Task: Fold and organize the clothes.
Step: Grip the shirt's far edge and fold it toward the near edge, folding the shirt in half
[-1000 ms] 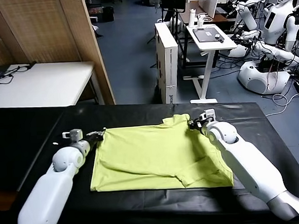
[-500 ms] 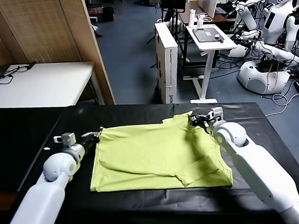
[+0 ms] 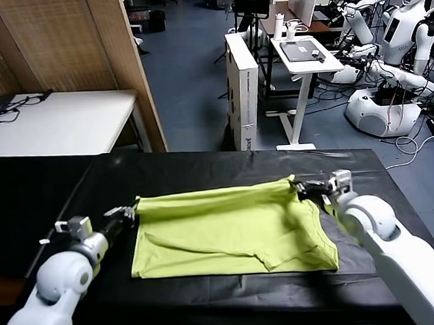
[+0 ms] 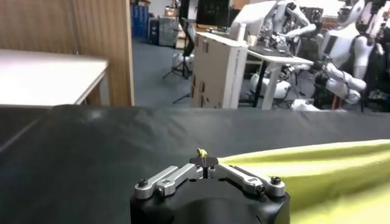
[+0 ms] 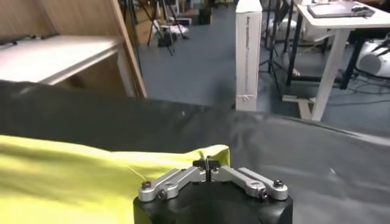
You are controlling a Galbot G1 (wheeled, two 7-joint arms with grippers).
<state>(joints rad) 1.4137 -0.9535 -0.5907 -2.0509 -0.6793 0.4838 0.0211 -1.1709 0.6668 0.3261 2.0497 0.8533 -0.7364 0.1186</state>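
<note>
Presently, head view: I see the T-shirt (image 3: 228, 232) spread mid-table on the black table (image 3: 202, 167), its far edge raised and stretched between both grippers.
Left gripper (image 3: 131, 210): clamped tight on the shirt's far left corner.
Right gripper (image 3: 298, 185): clamped tight on the far right corner.
Left wrist view: fingertips (image 4: 204, 162) pinched together on a scrap of yellow-green cloth.
Right wrist view: jaws closed on the shirt's edge, fabric trailing away over the table.

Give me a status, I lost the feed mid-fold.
Left tool and right tool shut on T-shirt far corners, far edge lifted off black table. Nothing in the way.
</note>
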